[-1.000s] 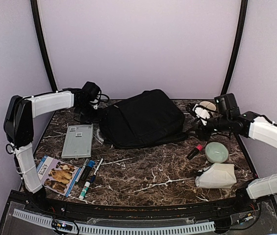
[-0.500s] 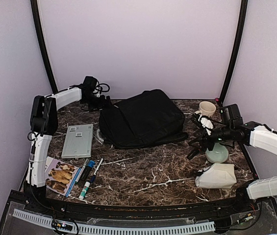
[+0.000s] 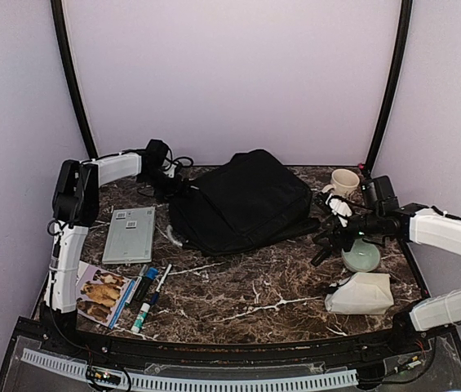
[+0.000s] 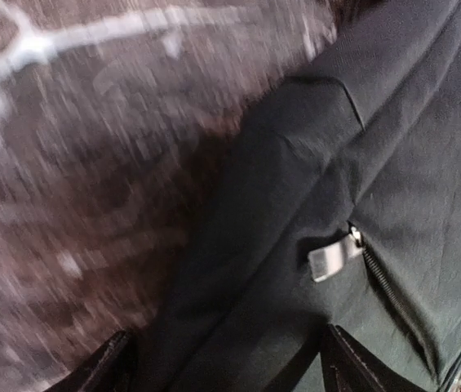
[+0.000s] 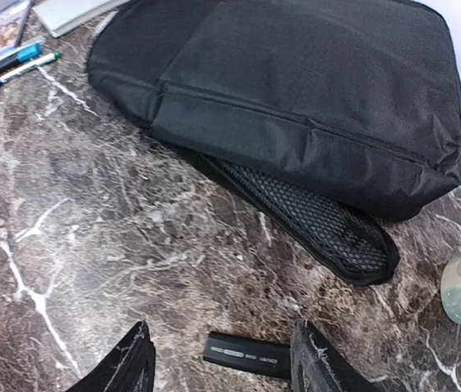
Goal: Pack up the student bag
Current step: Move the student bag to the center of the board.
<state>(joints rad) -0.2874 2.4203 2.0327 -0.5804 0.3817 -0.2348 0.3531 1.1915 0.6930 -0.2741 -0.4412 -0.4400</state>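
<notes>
The student bag (image 3: 242, 200) lies flat at the back middle of the table, black with a mesh strap (image 5: 312, 216) sticking out on its right. My left gripper (image 3: 175, 176) is at the bag's back left corner. In the left wrist view its fingers (image 4: 352, 367) stand wide apart over the bag's fabric (image 4: 295, 180), near a grey zip pull (image 4: 334, 257). My right gripper (image 3: 328, 235) hangs low to the right of the bag, open. A black and red marker (image 5: 246, 351) lies on the table between its fingers (image 5: 132, 359).
A grey flat case (image 3: 128, 234), a dog picture book (image 3: 95, 294), pens (image 3: 148, 286) and a glue stick (image 3: 140, 317) lie at the left. At the right are a cream cup (image 3: 345, 180), a green bowl (image 3: 362, 256) and a white pouch (image 3: 361, 294).
My left gripper moved right and down onto the bag's back left corner, and the bag shifted slightly right. My right gripper dropped from near the cup to over the marker and opened wider.
</notes>
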